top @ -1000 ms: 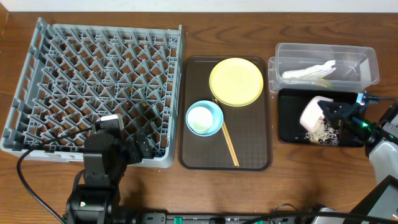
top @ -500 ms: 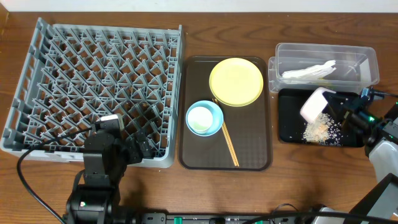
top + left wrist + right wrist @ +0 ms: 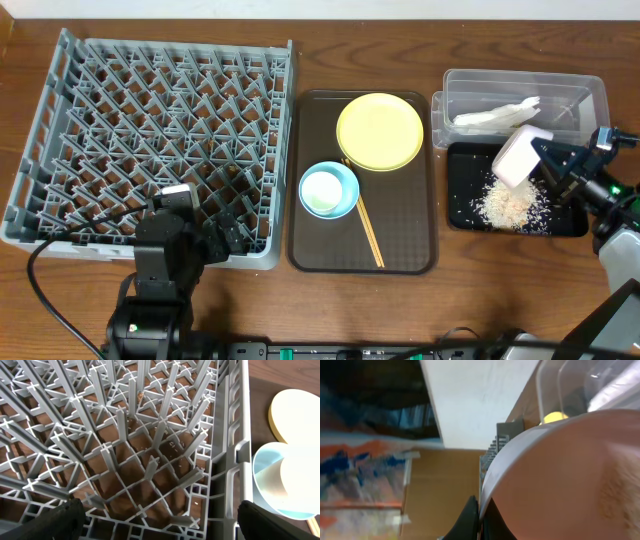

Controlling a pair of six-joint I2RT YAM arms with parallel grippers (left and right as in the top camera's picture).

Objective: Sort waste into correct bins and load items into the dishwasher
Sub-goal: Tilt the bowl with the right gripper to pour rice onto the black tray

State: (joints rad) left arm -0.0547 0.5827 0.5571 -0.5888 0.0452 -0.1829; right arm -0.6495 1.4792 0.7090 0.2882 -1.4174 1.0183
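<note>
Here, right claw (image 3: 541, 158), clamped on the white bowl (image 3: 516, 158), tips rice (image 3: 510, 205) into the black tray (image 3: 459, 208). Next it should carry the bowl to the dish rack (image 3: 160, 110); left claw (image 3: 224, 238) stands spread.

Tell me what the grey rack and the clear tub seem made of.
The rack looks like matte moulded plastic, judging by its uniform grey and ribbed pegs. The tub is probably glossy clear plastic: the napkin shows through its walls.
</note>
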